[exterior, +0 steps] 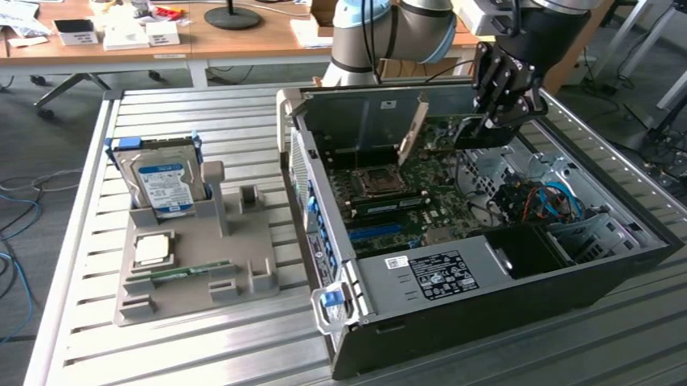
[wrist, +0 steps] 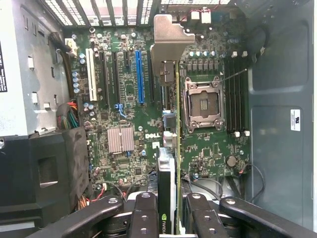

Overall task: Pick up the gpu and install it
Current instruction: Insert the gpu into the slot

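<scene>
Gpu (wrist: 168, 178) edgewise, bracket (wrist: 168, 44) opposite gripper (wrist: 171, 203)

Bright even daylight, pale glare on the slatted table (exterior: 215, 354), soft shadows, computer case (exterior: 483, 330) darker inside

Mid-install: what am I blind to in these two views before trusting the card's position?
1. Slot beneath the gpu: wrist view, the edge-on card itself covers it.
2. Card's lower edge against the motherboard: exterior view, too small and dark beneath the gripper.
3. Where the fingers touch the card: wrist view, cut off by the picture's edge.
</scene>
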You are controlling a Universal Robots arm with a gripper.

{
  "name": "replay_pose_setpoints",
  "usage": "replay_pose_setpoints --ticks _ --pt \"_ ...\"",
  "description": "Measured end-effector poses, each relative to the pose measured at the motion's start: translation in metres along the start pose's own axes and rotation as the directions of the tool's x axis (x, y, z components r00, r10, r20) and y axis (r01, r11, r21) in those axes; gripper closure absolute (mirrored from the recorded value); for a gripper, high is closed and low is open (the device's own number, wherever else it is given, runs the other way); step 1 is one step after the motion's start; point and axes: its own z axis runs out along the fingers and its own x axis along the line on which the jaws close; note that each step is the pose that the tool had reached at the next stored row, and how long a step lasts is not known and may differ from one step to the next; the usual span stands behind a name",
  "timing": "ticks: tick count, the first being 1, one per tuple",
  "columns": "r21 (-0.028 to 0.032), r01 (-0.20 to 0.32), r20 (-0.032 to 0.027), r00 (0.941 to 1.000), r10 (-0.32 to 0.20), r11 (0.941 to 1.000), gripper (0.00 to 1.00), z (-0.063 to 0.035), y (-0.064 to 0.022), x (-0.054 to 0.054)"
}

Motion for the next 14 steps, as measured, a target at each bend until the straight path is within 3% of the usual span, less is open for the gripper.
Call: replay_pose_setpoints --ticks 14 --pt "-0.0001 0.000 -0.0001 1.0000 0.000 1.0000 0.73 0.0011 0.0013 0.0003"
